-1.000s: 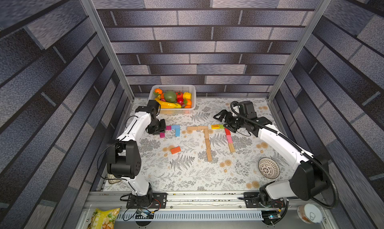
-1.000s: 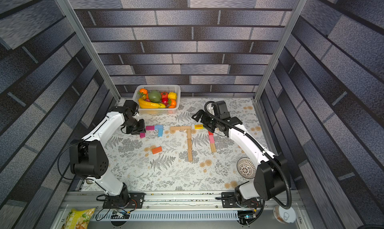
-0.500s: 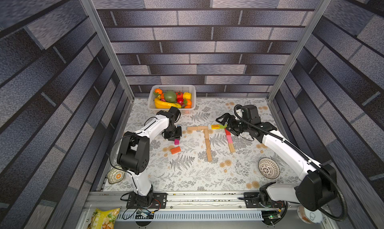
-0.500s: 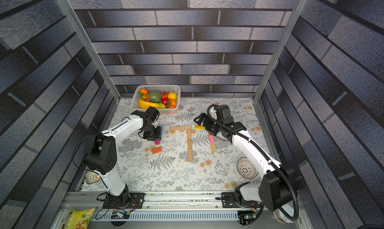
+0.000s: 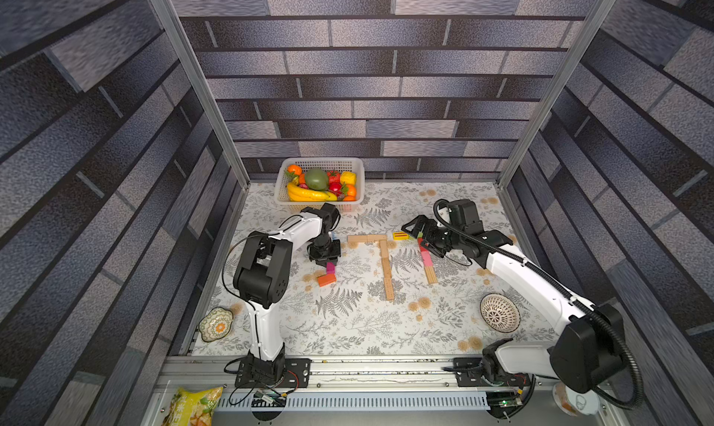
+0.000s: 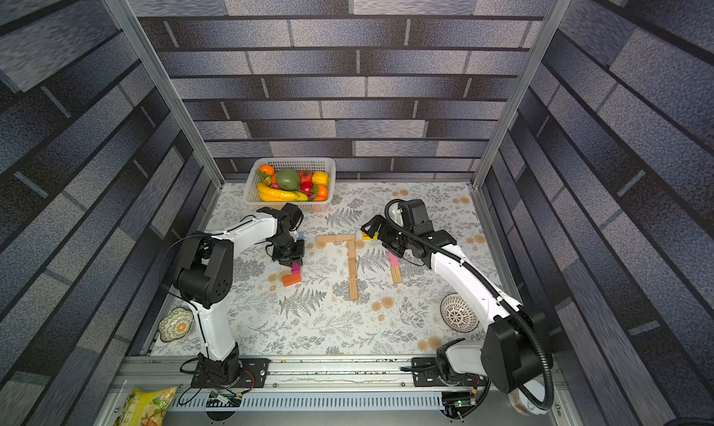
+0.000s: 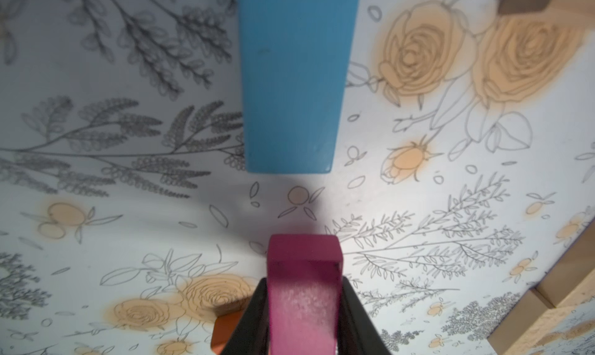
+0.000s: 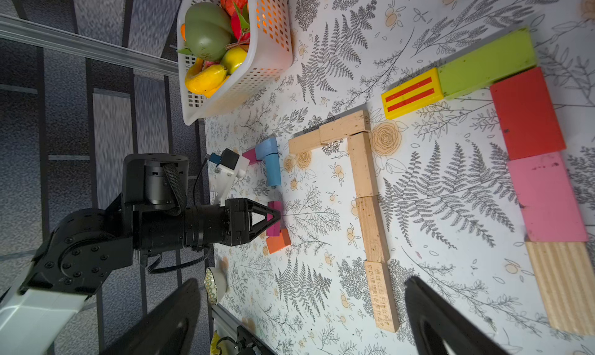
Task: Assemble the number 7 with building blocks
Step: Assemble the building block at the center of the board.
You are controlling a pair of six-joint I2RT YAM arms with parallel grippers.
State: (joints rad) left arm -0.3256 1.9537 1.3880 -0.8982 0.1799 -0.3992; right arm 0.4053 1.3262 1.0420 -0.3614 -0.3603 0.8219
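number 7 (image 5: 380, 250): five tan wood blocks lying end to end mid-bench (image 5: 347, 327), a two-block bar with a three-block stem running down from its right end.
magenta block (image 7: 302, 292): held flat, on the 7's left side, just beside the orange block (image 5: 327, 279).
left jaws: clamped on the magenta block.
blue block (image 7: 293, 79): flat, near the bar's left end, apart from the magenta block.
coloured blocks: yellow striped block (image 8: 410, 94) and green block (image 8: 486, 63) in line, with red block (image 8: 528, 115), pink block (image 8: 547, 198) and ribbed tan block (image 8: 563, 285) in a column, right of the 7.
right jaws: wide apart, holding nothing, above the top of those coloured blocks.
basket (image 5: 320, 160): white, full of toy fruit, at the bench's back edge.
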